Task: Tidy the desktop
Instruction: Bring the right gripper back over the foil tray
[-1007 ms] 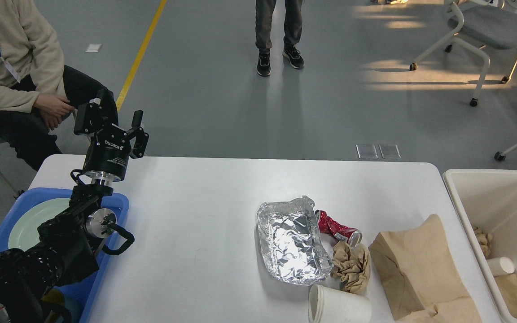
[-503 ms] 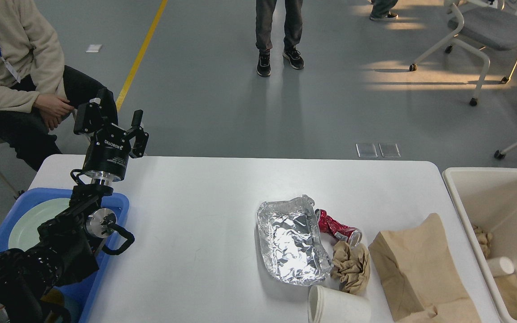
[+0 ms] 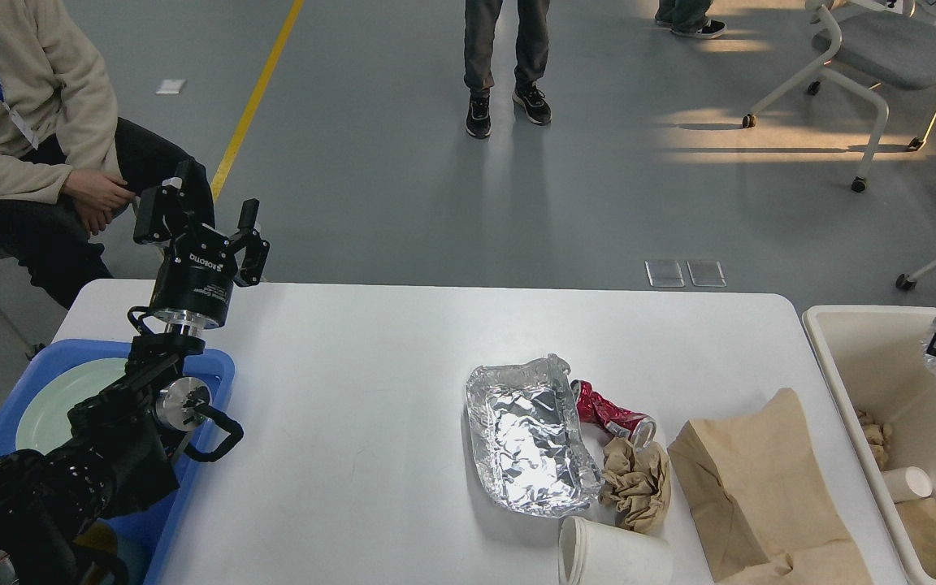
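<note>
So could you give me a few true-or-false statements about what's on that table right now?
1. The foil tray lies on the desktop. True.
2. The red can stands upright. False: it lies crushed on its side, between the foil tray and the brown bag.
3. The paper cup lies on its side near the front edge. True.
4. The left gripper holds the plate. False: its fingers are open and empty, above the blue tray.
5. The bin sits on the left. False: it is at the right end.
</note>
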{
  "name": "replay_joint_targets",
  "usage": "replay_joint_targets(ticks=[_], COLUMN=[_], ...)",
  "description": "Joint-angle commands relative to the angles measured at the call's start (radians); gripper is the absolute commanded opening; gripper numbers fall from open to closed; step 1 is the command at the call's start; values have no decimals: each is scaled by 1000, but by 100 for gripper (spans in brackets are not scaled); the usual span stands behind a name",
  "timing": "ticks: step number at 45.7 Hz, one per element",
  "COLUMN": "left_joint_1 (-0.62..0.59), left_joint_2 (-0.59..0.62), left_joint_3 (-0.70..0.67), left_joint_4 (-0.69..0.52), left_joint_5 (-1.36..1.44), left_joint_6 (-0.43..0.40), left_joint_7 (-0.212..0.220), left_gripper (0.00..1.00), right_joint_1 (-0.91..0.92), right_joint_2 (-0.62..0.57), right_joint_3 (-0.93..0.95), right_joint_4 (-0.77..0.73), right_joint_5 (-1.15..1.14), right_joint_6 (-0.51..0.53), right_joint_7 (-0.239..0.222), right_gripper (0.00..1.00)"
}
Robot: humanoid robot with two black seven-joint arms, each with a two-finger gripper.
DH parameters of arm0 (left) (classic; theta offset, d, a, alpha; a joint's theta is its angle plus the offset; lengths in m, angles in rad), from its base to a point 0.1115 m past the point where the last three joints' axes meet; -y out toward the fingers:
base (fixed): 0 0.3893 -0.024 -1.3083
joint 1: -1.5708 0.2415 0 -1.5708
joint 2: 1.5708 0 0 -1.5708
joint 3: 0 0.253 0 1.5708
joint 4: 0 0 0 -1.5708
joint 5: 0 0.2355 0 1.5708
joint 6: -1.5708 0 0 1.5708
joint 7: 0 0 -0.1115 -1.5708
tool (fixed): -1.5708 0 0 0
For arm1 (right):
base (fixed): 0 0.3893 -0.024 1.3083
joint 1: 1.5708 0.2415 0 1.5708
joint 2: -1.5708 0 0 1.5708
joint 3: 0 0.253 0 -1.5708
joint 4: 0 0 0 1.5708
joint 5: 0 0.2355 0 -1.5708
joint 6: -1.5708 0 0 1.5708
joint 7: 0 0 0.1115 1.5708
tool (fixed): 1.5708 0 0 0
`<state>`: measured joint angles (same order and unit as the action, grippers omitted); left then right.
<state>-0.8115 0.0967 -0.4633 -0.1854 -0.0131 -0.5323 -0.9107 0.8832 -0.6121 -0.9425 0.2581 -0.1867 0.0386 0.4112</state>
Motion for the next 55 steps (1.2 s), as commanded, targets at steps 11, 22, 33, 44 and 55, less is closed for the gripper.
replay_joint_targets(ticks=[11, 22, 33, 44, 55], left_joint_1=[0, 0, 0, 0, 0], left_joint_2=[0, 0, 0, 0, -2], left_joint_3=[0, 0, 0, 0, 0], left_joint_4=[0, 1, 0, 0, 0], left_joint_5=[1, 1, -1, 1, 1], left_joint_6=[0, 0, 0, 0, 0], left_joint_7=[-1, -1, -1, -1, 1], left_gripper=[96, 96, 96, 96, 96], right_joint_1=[7, 114, 474, 792, 980], right_joint_2=[-1, -38, -66, 29, 228], right_joint_3=[-7, -88, -320, -466, -506], right_joint_4=[16, 124, 279, 392, 428], right_joint_5=[13, 4, -2, -5, -8], right_joint_6=[18, 84, 323, 503, 645], right_joint_7=[0, 0, 0, 0, 0], right_gripper=[100, 100, 100, 100, 100])
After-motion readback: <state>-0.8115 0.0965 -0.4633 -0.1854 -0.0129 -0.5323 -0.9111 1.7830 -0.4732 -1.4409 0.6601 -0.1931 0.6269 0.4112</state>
